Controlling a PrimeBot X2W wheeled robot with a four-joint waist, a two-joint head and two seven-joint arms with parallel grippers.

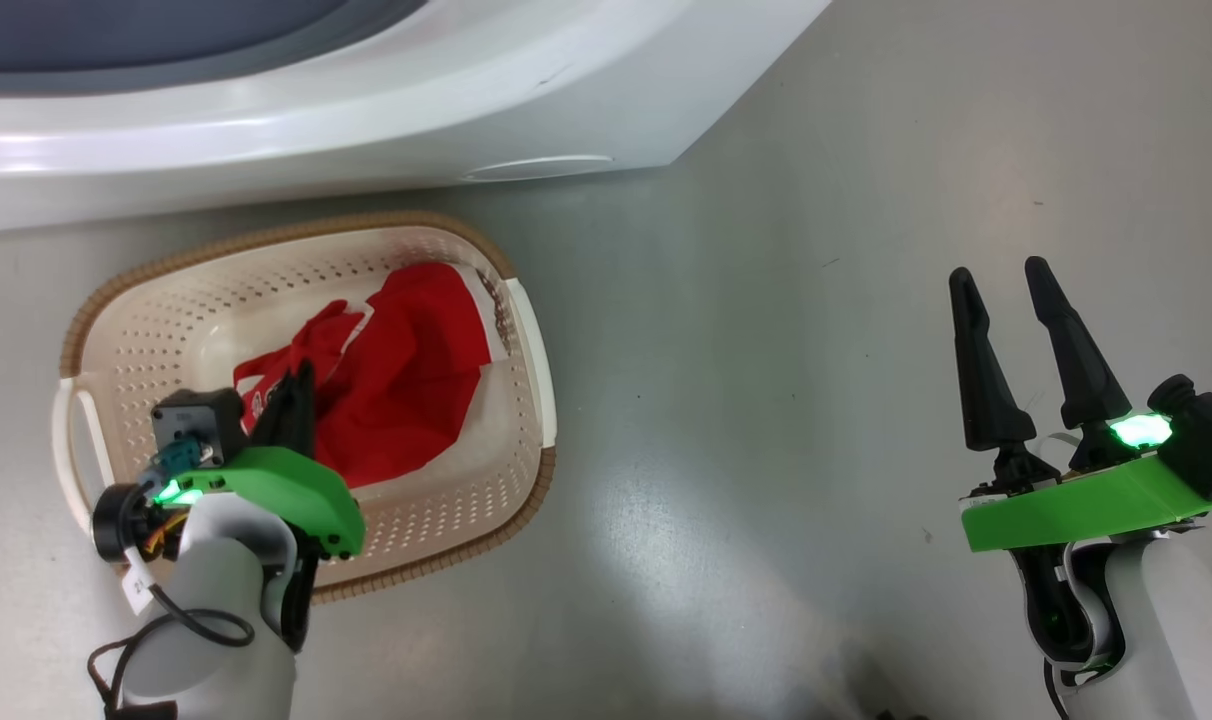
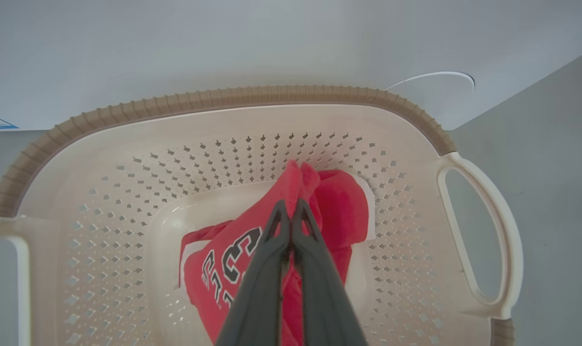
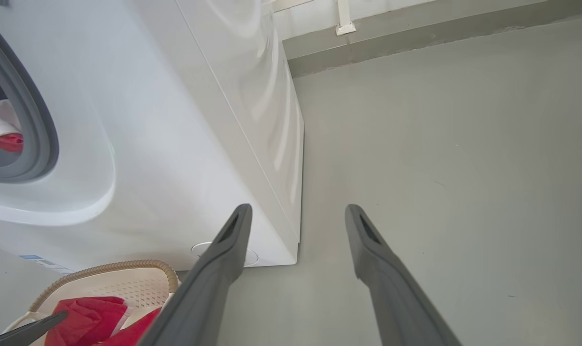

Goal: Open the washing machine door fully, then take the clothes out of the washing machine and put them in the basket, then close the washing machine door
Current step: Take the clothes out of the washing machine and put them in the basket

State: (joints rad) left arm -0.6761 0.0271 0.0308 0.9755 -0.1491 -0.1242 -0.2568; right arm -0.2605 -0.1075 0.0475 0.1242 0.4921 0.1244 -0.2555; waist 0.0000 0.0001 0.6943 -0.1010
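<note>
Now the left gripper (image 2: 291,207) is clamping its closed fingers on the clothes (image 2: 341,216), which are lying inside the basket (image 1: 266,243) on the floor (image 1: 766,400), just near the washing machine (image 1: 366,130). Well to the right, the right gripper (image 1: 998,272) is hanging spread wide, gripping nothing.

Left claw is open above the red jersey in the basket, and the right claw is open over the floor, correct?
No. The left claw is shut, pinching a fold of the red jersey in the basket; the left wrist view shows it. The right claw is open over the floor.
</note>
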